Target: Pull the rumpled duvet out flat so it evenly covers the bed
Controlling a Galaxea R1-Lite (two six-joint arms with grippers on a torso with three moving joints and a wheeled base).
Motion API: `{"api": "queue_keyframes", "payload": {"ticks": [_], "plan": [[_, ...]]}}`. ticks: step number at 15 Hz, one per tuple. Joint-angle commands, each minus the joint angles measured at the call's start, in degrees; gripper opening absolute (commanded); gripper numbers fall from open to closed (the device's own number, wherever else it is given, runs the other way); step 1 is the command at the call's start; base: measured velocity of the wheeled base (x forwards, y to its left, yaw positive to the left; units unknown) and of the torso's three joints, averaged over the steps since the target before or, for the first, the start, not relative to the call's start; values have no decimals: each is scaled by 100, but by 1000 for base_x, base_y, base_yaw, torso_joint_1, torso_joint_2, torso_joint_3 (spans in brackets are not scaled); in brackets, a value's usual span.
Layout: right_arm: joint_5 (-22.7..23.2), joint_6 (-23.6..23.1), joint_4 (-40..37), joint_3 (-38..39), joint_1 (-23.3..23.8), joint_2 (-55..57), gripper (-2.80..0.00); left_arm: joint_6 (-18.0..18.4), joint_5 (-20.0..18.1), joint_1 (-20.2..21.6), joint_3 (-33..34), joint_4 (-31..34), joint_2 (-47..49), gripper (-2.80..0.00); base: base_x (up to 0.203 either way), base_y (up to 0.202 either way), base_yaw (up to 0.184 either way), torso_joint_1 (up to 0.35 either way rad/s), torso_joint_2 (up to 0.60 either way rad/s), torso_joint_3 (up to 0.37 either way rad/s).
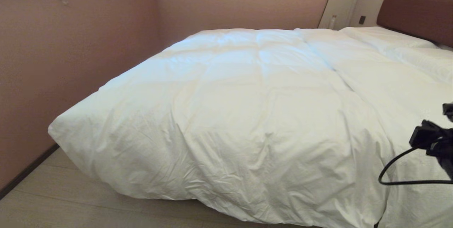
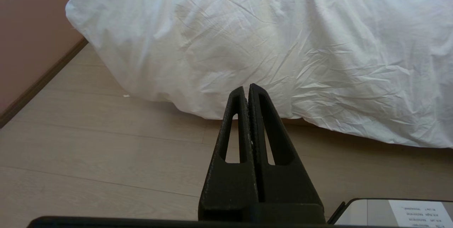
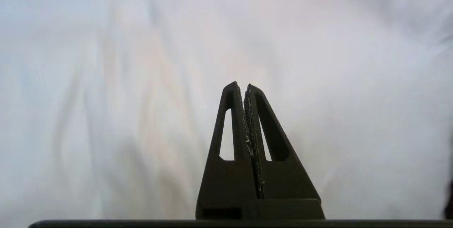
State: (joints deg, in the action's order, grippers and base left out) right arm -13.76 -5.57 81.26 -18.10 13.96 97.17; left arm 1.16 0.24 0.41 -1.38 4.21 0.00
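Note:
The white puffy duvet [image 1: 226,107] lies spread over the bed, whose brown headboard [image 1: 417,15] shows at the far right. The duvet's creased near edge hangs down close to the floor [image 2: 283,44]. My left gripper [image 2: 246,87] is shut and empty, held low over the floor and pointing at that hanging edge without touching it. My right gripper [image 3: 241,85] is shut with nothing in it, in front of blurred white duvet fabric [image 3: 106,79]. In the head view only part of the right arm [image 1: 433,139] and its cable show, at the right edge above the duvet.
A pink wall [image 1: 53,61] runs close along the bed's left side, leaving a narrow strip of pale wood floor [image 1: 53,199]. White pillows [image 1: 385,38] lie by the headboard. A small bottle [image 1: 332,22] stands on the ledge beside it.

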Motion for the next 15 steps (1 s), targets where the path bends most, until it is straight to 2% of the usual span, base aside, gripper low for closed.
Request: {"api": "queue_keyframes", "payload": {"ticks": [1, 4, 6, 9, 11, 13, 15], "plan": [[-2136, 43, -1193, -540, -72, -909, -280, 7, -7, 2, -3, 1, 0, -280, 0, 0, 0, 0, 0, 0], [-2349, 279, -2491, -1449, -97, -1070, -280, 25, -16, 2, -3, 1, 0, -280, 0, 0, 0, 0, 0, 0], [-2528, 590, -3800, -2254, -200, -1274, -280, 25, -24, 2, -3, 1, 0, -280, 0, 0, 0, 0, 0, 0], [-2736, 1457, -5991, -3426, -665, -1566, -280, 25, -33, 2, -3, 1, 0, -280, 0, 0, 0, 0, 0, 0], [-2696, 2196, -7294, -4024, -1215, -1818, -280, -23, -2, -5, 5, 1, 0, -280, 0, 0, 0, 0, 0, 0], [-2002, 2718, -8276, -4388, -1778, -2366, -280, -10, 2, -6, -3, 1, 0, -280, 0, 0, 0, 0, 0, 0], [-1162, 2956, -8997, -4584, -2279, -2977, -280, -19, -4, -6, 2, 1, 0, -280, 0, 0, 0, 0, 0, 0]]}}
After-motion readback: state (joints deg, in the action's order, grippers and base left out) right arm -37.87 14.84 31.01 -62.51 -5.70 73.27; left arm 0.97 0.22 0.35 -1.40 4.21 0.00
